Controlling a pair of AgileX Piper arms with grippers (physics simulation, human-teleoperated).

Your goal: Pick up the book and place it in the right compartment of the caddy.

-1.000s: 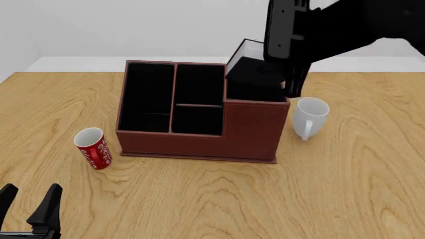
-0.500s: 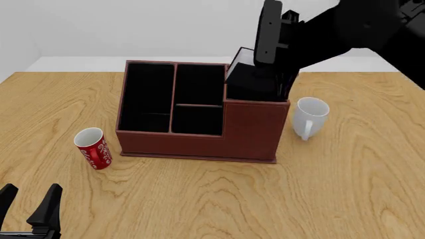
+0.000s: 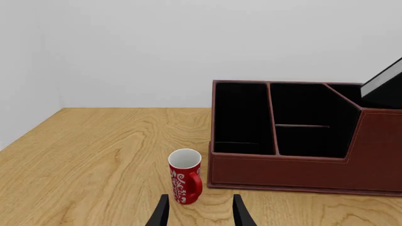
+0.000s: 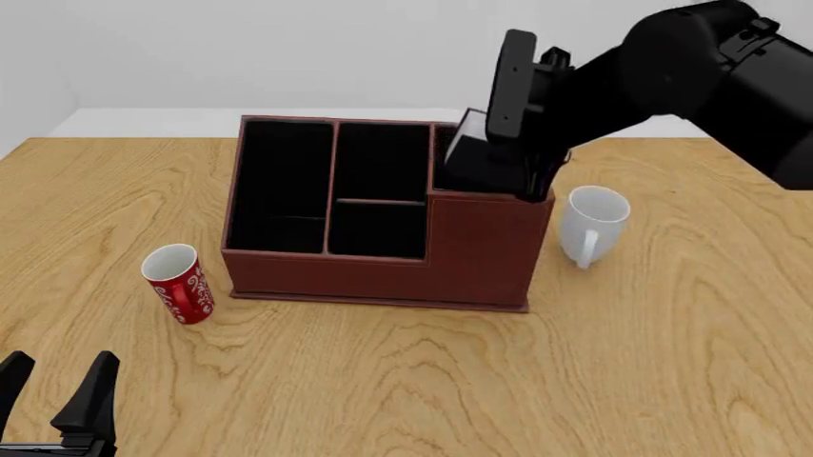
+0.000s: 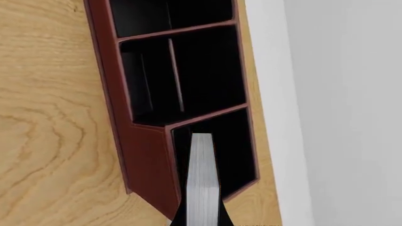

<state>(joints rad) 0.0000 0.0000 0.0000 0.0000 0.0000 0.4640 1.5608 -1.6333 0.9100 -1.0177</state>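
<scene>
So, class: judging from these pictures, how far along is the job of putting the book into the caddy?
Done: the small black hardcover book is lifted and partly inside the right compartment of the reddish-brown caddy. In hand: the right gripper appears shut on it, book tilted. Left: lowering and release.

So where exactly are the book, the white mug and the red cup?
book [image 5: 202, 183]: right wrist view, on its white page edges.
white mug [image 4: 595, 217]: front view, on its side wall.
red cup [image 3: 184, 181]: left wrist view, on its patterned side.
</scene>
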